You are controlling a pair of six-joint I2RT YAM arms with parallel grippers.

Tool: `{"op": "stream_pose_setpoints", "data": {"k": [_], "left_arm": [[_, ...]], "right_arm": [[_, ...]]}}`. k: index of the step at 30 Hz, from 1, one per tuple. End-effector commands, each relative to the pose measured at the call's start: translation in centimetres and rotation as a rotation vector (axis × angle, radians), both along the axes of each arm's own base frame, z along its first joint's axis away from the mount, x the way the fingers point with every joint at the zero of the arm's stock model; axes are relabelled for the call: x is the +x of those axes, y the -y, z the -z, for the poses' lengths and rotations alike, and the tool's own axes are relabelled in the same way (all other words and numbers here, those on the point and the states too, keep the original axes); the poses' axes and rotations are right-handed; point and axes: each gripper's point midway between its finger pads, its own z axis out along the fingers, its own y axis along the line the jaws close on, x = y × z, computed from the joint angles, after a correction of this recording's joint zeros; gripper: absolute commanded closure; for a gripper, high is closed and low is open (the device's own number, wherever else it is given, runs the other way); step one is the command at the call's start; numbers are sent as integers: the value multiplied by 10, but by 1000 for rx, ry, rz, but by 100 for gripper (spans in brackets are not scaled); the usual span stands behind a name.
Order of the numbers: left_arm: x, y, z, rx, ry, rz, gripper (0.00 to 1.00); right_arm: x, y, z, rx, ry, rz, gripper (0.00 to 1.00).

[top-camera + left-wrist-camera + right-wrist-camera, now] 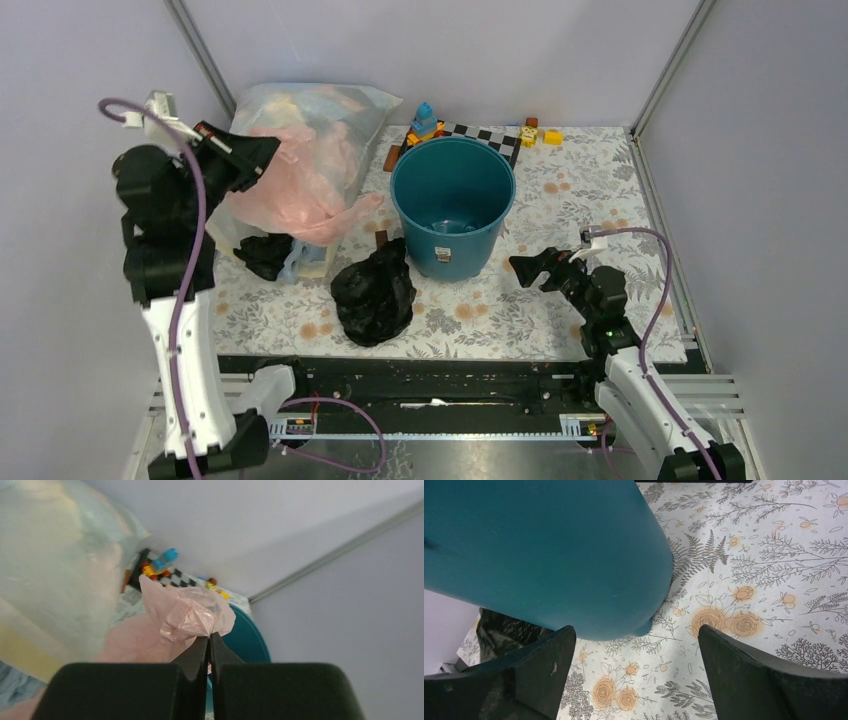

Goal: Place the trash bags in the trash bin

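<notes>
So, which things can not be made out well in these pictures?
- Top view: the second black bag is partly hidden by the big translucent bag; the label on the trash bin is too small to read.
- Left wrist view: pink film, pinched by the left gripper, covers part of the bin.
- Right wrist view: the front black bag is mostly behind the bin wall; the bin's rim is cut off above.
</notes>
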Motion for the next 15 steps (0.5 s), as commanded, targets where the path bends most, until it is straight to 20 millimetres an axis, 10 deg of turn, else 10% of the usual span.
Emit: {"op": "stream_pose_setpoints", "data": {"k": [1, 9, 15], "left_arm": [[18, -35, -2, 83, -16, -185, 100], [-37, 49, -51, -73, 181, 327, 100], [-89, 59, -67, -55, 290, 351, 100]], "right_arm": [[-1, -7, -26, 19, 27, -40, 0], [-18, -12, -52, 10, 11, -95, 0], [-37, -40, -65, 72, 31, -293, 0]]}}
